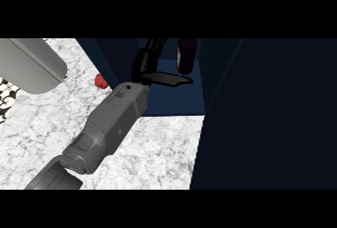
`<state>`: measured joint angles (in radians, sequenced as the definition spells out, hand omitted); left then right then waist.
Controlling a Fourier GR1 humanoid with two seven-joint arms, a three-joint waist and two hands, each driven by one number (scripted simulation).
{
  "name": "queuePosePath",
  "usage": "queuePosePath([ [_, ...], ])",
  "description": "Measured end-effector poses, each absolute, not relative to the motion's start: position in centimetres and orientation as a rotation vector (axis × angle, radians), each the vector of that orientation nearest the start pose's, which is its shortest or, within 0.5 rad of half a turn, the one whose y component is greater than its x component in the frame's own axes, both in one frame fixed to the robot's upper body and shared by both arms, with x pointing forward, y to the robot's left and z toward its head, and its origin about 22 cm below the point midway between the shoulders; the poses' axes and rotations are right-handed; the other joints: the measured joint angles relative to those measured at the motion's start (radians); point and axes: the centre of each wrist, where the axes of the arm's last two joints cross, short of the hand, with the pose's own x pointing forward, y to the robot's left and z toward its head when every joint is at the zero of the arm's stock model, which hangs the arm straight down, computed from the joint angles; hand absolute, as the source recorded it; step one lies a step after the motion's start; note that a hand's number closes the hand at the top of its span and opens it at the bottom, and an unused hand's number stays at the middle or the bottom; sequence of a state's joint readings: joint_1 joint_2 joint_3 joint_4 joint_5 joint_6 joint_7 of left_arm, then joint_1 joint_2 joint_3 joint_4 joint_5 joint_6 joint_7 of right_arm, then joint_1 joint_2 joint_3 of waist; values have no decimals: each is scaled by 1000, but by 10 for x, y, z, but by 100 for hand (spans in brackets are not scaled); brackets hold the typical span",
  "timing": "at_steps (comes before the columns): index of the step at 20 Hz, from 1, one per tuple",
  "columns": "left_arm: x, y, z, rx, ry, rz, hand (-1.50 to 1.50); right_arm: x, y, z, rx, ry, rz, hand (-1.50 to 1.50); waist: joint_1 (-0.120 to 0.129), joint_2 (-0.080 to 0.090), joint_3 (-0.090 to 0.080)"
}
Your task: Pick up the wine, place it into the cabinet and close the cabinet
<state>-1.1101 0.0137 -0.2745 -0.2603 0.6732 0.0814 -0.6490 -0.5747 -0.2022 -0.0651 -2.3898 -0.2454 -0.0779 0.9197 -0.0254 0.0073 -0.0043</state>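
Counter [154, 151]: white marble with grey veining, filling the lower left of the view.
Grey object [30, 64]: rounded body, at the upper left, lying over the counter's far left part.
Red item [100, 81]: small, on the counter, partly hidden.
Black-and-white patterned surface [6, 100]: a strip at the left edge, beside the counter.

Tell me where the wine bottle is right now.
In the head view, the wine bottle stands inside the dark blue cabinet at top centre, just right of the hand's fingers.
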Motion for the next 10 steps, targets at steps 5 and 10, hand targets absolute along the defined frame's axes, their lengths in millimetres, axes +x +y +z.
queuePosePath([
  [5, 421, 76, 50, -351, -1864, -73, -150, 180, -209, 279, 221, -1947, 251, -150, 29, -16, 3],
  [10, 404, 56, 64, -404, -1877, -126, -150, 178, -207, 286, 211, -1956, 255, -150, 41, -22, 4],
])
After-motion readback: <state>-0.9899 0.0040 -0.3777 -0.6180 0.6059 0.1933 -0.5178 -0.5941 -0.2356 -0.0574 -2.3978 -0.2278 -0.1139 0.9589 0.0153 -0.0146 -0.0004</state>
